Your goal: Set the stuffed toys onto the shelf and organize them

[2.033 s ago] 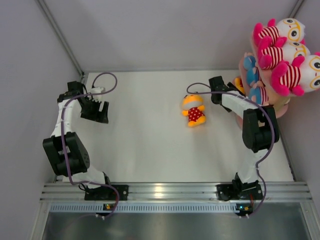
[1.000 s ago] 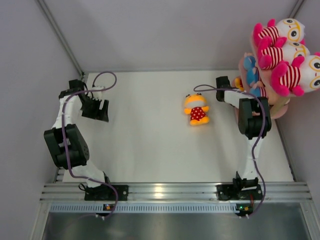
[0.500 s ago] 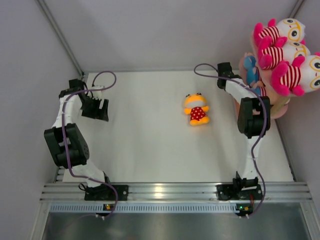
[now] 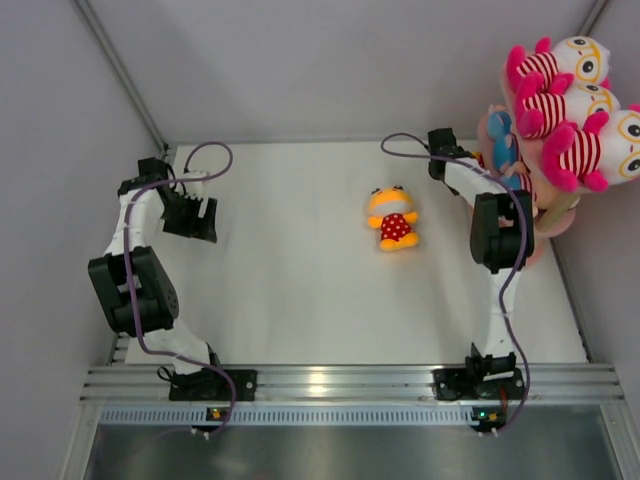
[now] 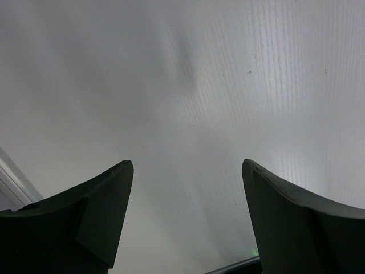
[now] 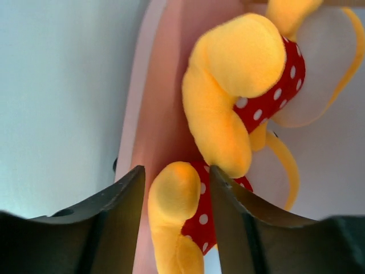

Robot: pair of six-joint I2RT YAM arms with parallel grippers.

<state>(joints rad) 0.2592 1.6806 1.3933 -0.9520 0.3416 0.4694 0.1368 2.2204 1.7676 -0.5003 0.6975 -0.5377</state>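
Orange plush toy (image 6: 228,85), cropped, at right pincer (image 6: 177,171)

no readable text, no labels, no brand marks or numbers in any view

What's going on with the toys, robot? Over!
Left gripper open, empty, over white table. Right gripper open at pink shelf board, around limb of orange-yellow plush doll in red polka dots. One matching doll lies on table, unshelved.
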